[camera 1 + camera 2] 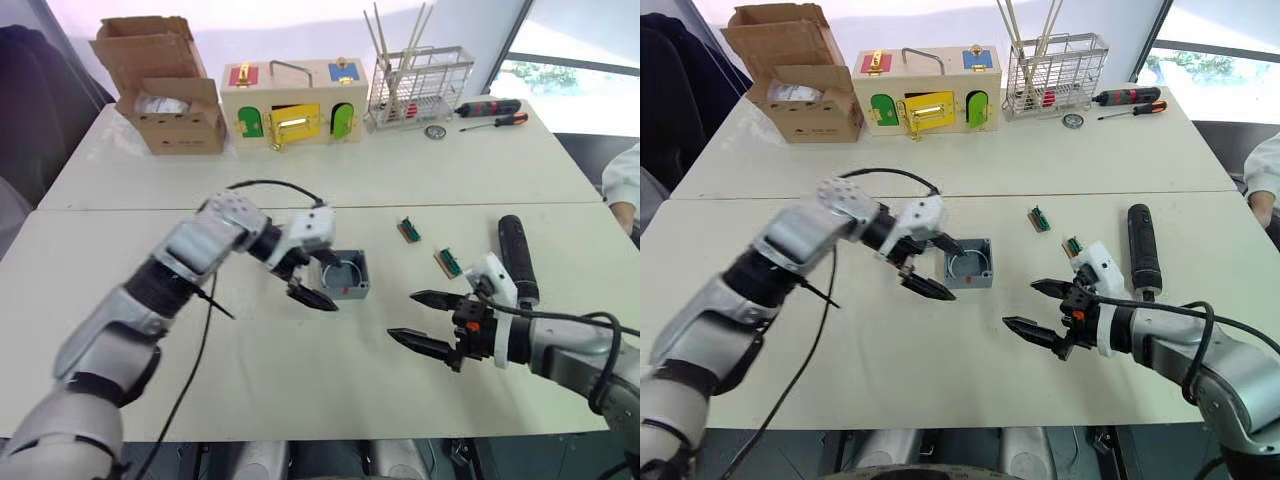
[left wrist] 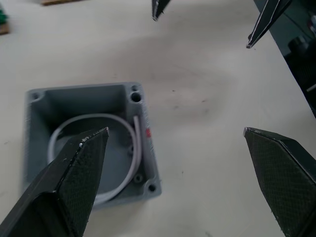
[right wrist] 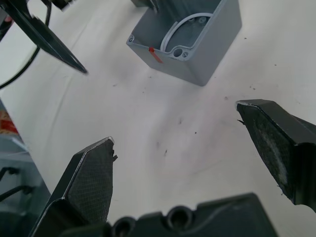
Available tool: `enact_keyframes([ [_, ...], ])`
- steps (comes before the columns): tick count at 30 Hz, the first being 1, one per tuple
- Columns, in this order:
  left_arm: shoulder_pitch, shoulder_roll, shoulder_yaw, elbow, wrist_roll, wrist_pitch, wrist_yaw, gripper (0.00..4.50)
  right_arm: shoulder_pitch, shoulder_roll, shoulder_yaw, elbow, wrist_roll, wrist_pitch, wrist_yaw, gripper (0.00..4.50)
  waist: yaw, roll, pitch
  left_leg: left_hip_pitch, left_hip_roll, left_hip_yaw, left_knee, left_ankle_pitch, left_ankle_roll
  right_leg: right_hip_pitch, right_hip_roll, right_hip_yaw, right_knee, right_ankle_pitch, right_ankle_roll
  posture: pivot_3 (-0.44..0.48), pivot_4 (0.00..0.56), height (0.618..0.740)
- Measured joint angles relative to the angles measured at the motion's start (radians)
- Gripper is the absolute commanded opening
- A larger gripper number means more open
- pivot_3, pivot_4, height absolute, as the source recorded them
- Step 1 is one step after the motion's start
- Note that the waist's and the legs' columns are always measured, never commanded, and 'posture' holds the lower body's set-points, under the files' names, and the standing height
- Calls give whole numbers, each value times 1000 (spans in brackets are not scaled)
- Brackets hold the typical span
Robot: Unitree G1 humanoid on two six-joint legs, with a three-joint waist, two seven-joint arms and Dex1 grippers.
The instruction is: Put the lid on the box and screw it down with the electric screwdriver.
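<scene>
The box sits open on the counter, near its middle, a white ring lying inside and a small red mark on one outer wall. No lid is on it. The left claw hangs just beside the box with its fingers spread wide and empty; one finger tip sits over the box's open inside in the left wrist view. The right claw hovers above bare counter, well apart from the box, also spread wide and holding nothing. The screwdriver lies flat on the counter just beyond the right wrist. Two small green parts lie between box and screwdriver. At the far edge stand a cardboard box, a wooden box, a wire rack and two hand screwdrivers. No writing is legible anywhere.
</scene>
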Motion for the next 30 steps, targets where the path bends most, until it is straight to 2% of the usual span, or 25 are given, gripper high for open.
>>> enact_keyframes([
  [5, -12, -53, -6, 56, 69, -47, -13, 4500, 7, 14, -4, -13, 1, -1, -40, 4486, 4, 0, 0, 1, 0, -1, 0, 0, 0, 0, 0, 0, 5, -1, 1, 0, 150, 730],
  [6, -12, -63, -11, 70, 82, -57, -14, 3979, 7, 17, -4, -14, 0, -2, -47, 4500, 4, 0, 0, 1, 0, -1, 0, 0, 0, -1, 0, 0, 5, -1, 1, 0, 150, 730],
  [7, -12, -80, -16, 97, 104, -75, -13, 3679, 8, 24, -3, -14, 0, -3, -55, 4500, 4, 0, 0, 1, 0, -1, 0, 0, 0, -1, 0, 0, 5, -1, 1, 0, 150, 730],
  [14, -13, -158, -36, 220, 179, -151, -14, 179, 7, 40, -3, -15, -1, -24, -90, 4500, 3, 0, 0, 1, 0, -1, 1, 0, 0, -1, 0, 0, 5, -1, 2, 0, 150, 730],
  [15, -16, -163, -35, 227, 183, -156, -17, 77, 7, 42, -3, -15, -1, -24, -94, 4500, 3, 0, 0, 1, 0, -1, 1, 0, 0, -1, 0, 0, 5, -1, 2, 0, 150, 730],
  [24, -28, -169, -25, 266, 210, -249, -67, 77, 10, 58, 12, -15, -1, -26, -126, 4500, 4, 0, 0, 1, 0, -1, 1, 0, 0, -1, 0, 0, 6, -1, 2, 0, 150, 730],
  [30, -91, -139, -29, 325, 207, -429, -224, 77, 47, 62, 46, -47, -3, -30, -136, 4500, 3, 0, 0, 1, 0, -1, 1, 0, 0, -1, 0, 0, 6, -1, 2, 0, 150, 730],
])
